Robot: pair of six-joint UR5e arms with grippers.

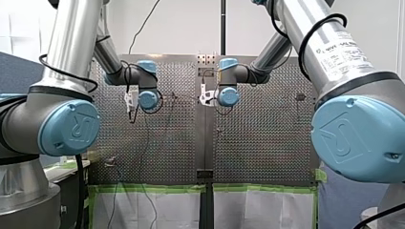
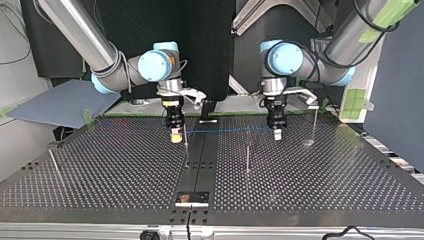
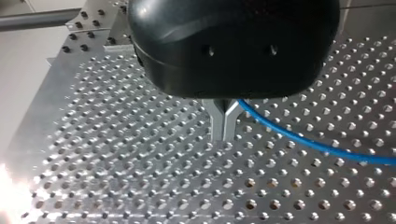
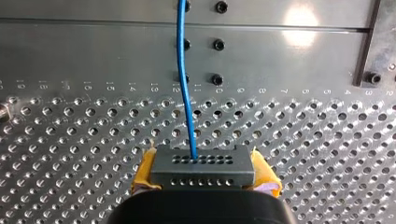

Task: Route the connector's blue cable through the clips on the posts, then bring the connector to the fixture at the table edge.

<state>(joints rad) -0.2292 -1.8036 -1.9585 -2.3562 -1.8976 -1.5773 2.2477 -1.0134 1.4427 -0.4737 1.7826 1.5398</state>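
Grey perforated connector block (image 4: 202, 169) clamped in my right gripper (image 2: 175, 135); thin blue cable (image 2: 225, 131) spans top view rightward into my left gripper (image 2: 277, 134), pinched shut.

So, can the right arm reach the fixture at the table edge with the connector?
Likely not yet: the way to the fixture looks open, but the blue cable stretches to my left gripper, tethering the connector.

You have steady light from above on the perforated counter (image 2: 125, 165), with a dark backdrop (image 2: 210, 45) beyond it. Ahead of my right gripper (image 4: 203, 173) a round white glare sits on the counter; off to one side of my left gripper (image 3: 224, 134) the metal burns out white.
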